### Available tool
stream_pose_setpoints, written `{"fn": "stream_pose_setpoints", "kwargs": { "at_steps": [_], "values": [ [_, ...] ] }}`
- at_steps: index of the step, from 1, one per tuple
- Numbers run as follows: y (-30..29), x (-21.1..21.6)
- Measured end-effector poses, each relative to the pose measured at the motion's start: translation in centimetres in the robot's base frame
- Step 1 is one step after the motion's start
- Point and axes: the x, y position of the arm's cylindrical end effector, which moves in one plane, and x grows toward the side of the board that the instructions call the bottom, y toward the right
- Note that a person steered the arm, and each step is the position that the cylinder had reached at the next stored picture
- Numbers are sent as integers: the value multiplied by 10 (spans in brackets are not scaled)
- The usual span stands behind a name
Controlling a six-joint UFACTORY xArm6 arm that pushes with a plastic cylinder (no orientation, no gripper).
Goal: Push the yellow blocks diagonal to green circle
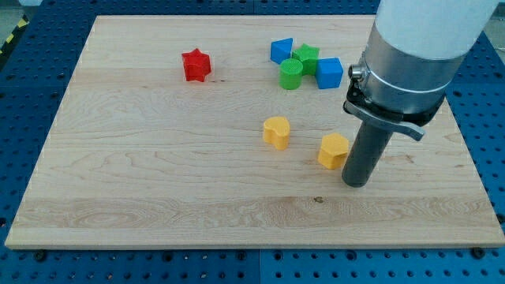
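Note:
Two yellow blocks lie near the board's middle: a yellow heart-shaped block [276, 132] and, to its right and a little lower, a yellow hexagon-like block [334, 150]. The green circle [290, 73] stands above them near the view's top, touching a green star [306, 57]. My tip [357, 183] rests on the board just right of and slightly below the right-hand yellow block, close to or touching its right side.
A blue block [282, 50] lies left of the green star and a blue cube [329, 72] lies right of the green circle. A red star [195, 65] sits at the upper left. The wooden board [158, 181] has blue perforated table around it.

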Motion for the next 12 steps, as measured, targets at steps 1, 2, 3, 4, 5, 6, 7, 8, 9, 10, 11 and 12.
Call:
{"fn": "stream_pose_setpoints", "kwargs": {
  "at_steps": [1,2,3,4,5,6,7,8,9,10,11,12],
  "values": [
    [5,-12],
    [5,-12],
    [-1,-13],
    [-17,-16],
    [-21,-22],
    [-13,-22],
    [-9,-29],
    [-9,-30],
    [-12,-30],
    [-27,-36],
    [-41,-42],
    [-53,-49]
  ]
}}
